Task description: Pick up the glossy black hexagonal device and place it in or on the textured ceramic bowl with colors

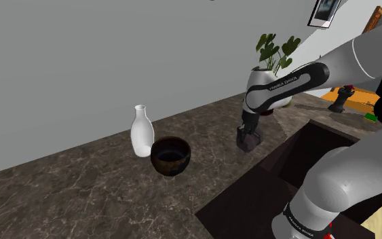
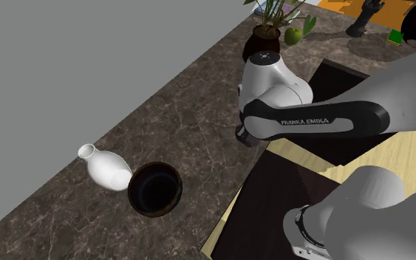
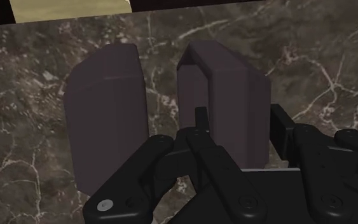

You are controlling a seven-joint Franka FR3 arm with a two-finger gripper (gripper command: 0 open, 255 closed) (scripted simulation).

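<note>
The device [image 3: 104, 114] is a dark grey-purple block with two upright walls and a gap between them. My gripper [image 3: 238, 121] is shut on one of these walls, with one finger in the gap and the other outside. In the shoulder view the gripper [image 1: 248, 132] points down with the device [image 1: 249, 143] under it, at the counter's edge beside the sink. I cannot tell if it touches the counter. The bowl [image 1: 170, 156] is dark, round and has nothing in it. It stands on the counter toward the shoulder view's left of the gripper, and my arm [image 2: 302, 111] is well apart from the bowl [image 2: 155, 190].
A white bottle [image 1: 142, 130] stands close behind the bowl, also seen as bottle [image 2: 106, 168]. A potted plant [image 1: 274, 61] is at the counter's far end. A dark sink recess [image 1: 298, 170] opens right beside the gripper. The marbled counter [image 1: 81, 190] runs along a grey wall.
</note>
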